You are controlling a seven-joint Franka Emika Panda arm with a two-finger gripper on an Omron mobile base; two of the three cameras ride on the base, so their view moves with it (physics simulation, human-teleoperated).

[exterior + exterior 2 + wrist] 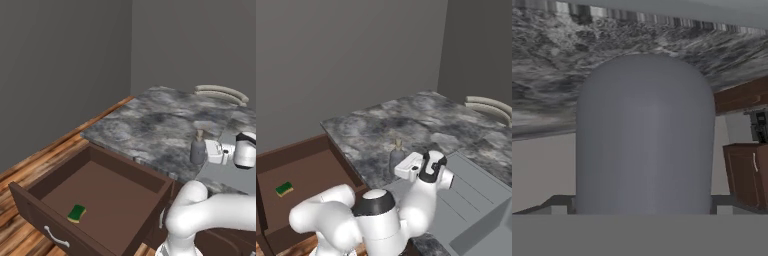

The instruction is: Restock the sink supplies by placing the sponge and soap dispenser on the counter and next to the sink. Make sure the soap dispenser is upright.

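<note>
The grey soap dispenser [198,150] [397,156] stands upright on the dark marbled counter [150,120] [376,127], right at the near-left rim of the sink [232,175] [476,195]. My gripper [207,152] [402,166] reaches in level from the sink side, closed, with the bottle's body between its fingers. Up close in the hand view, the bottle's rounded grey body [644,135] stands in front of the counter. The green and yellow sponge [76,213] [284,189] lies flat on the floor of the pulled-out brown drawer [115,190] [306,170].
A pale curved fixture [220,92] [488,106] sits at the back of the counter beyond the sink. The drawer juts out below the counter's front edge, over a wooden floor [30,165]. Grey walls close off the back.
</note>
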